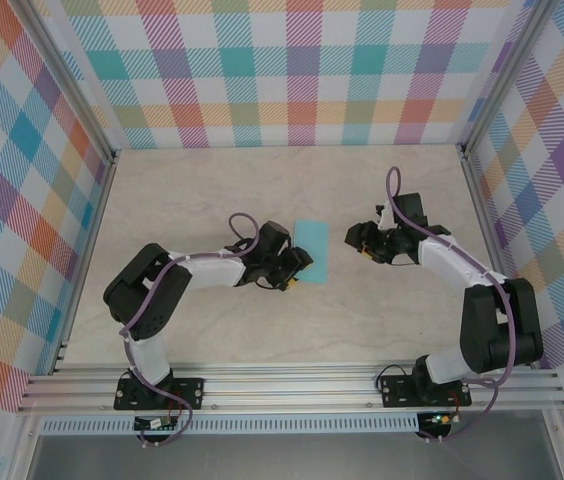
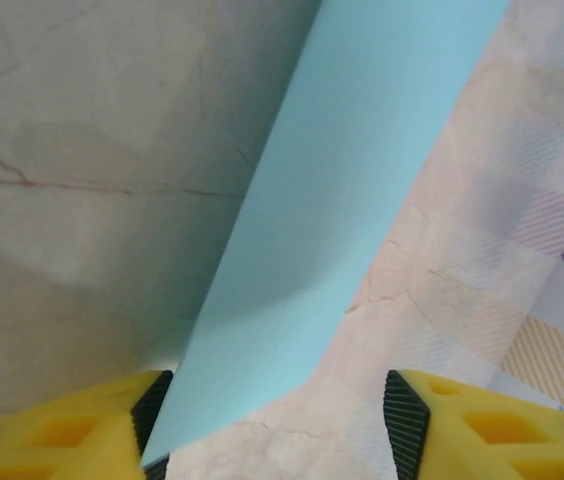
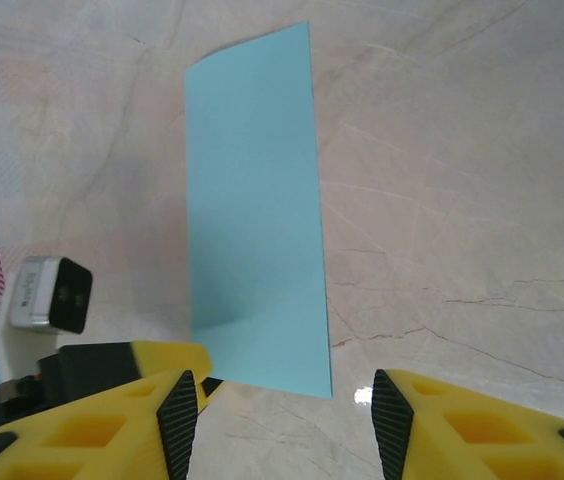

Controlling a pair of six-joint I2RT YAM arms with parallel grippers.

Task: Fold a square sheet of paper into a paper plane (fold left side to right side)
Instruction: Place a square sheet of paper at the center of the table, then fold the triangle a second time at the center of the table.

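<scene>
The square sheet of paper (image 1: 311,250) lies mid-table as a narrow turquoise rectangle, about half as wide as it is long. My left gripper (image 1: 297,272) sits at its near left corner. In the left wrist view the paper (image 2: 342,200) runs up from the left pad (image 2: 152,405), and the left gripper (image 2: 277,415) is open with bare table between its pads. My right gripper (image 1: 362,243) hovers just right of the sheet. Seen from the right wrist, the paper (image 3: 252,210) lies ahead of the right gripper (image 3: 284,425), which is open and apart from it.
Plaid walls (image 1: 292,70) enclose the beige marble-patterned table (image 1: 212,190) on three sides. An aluminium rail (image 1: 292,385) runs along the near edge by the arm bases. The left arm's yellow finger (image 3: 122,362) and wrist camera (image 3: 52,293) show in the right wrist view.
</scene>
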